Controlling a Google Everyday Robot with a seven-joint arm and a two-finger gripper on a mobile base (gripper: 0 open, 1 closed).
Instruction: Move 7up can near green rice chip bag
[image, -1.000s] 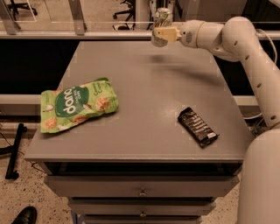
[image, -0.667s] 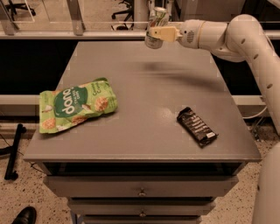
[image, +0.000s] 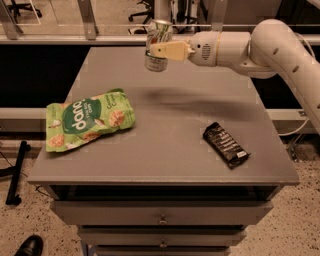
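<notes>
My gripper (image: 159, 50) is shut on the 7up can (image: 158, 46), a silver-white can with green markings. It holds the can upright in the air above the far middle of the grey table (image: 165, 165). The green rice chip bag (image: 89, 120), bright green with white "dang" lettering, lies flat on the left side of the table, below and to the left of the can. The white arm (image: 260, 47) reaches in from the right.
A flat black candy bar wrapper (image: 226, 144) lies on the right side of the table. Drawers (image: 161, 219) sit under the tabletop. A rail runs behind the table. A black shoe (image: 29, 246) shows on the floor at lower left.
The arm has carried the can leftward, closer to the bag's side of the table. The bag and the black wrapper have not moved.
</notes>
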